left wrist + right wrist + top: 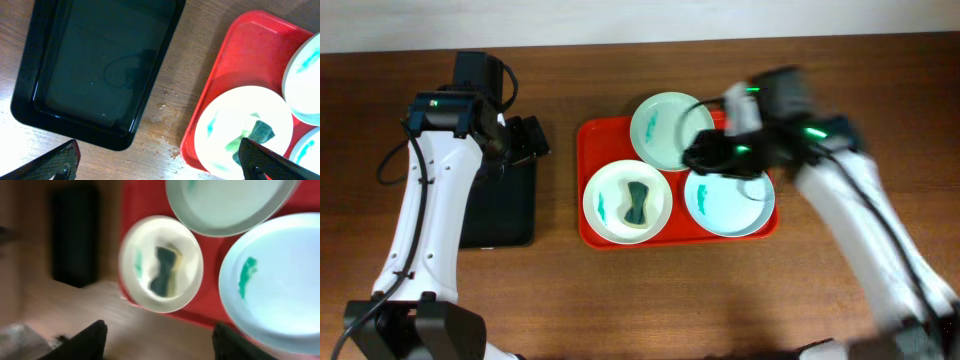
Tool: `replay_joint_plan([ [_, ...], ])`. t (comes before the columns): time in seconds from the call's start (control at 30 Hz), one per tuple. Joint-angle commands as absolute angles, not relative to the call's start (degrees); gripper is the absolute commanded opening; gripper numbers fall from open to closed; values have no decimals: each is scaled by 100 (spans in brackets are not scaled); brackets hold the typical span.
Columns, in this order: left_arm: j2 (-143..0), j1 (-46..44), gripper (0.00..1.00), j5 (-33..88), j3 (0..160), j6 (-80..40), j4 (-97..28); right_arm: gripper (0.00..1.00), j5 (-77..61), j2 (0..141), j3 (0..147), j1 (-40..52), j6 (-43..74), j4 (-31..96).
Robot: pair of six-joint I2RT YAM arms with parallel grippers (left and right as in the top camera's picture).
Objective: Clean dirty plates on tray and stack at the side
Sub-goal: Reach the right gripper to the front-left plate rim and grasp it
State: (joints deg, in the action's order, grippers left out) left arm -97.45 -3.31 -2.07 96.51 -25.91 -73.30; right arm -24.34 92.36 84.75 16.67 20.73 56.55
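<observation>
Red tray [582, 190] sitting mid-counter toward far edge, carrying far plate [665, 135], right plate [730, 205], front-left plate [660, 205], each showing teal smear. Sponge [638, 203] lying in front-left plate, long axis running far edge to near edge. Right gripper [705, 155] hovering spread and empty over far/right plates, with sponge lying leftward and nearward of it. Left gripper [530, 140], also spread and empty, hanging over black tray [500, 215] and sitting farther off.

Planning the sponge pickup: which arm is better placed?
Right, probably. The right gripper, jaws open, hovers over the red tray, near the sponge on the white plate; the left gripper hangs by the black tray, farther off.
</observation>
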Motion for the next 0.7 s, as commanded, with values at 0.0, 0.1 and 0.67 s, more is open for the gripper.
replay_joint_plan([
  [0.0, -9791, -320, 99, -165, 9640, -2517, -7336, 40, -1962, 10278, 8438, 1988, 1970, 5251],
  [0.1, -9791, -320, 99, -167, 9640, -2517, -7334, 34, -1986, 10949, 8438, 1997, 1745, 4871],
  [0.67, -9791, -322, 99, -167, 9640, -2517, -7295, 34, -2451, 11878, 8405, 2073, 578, 4628],
])
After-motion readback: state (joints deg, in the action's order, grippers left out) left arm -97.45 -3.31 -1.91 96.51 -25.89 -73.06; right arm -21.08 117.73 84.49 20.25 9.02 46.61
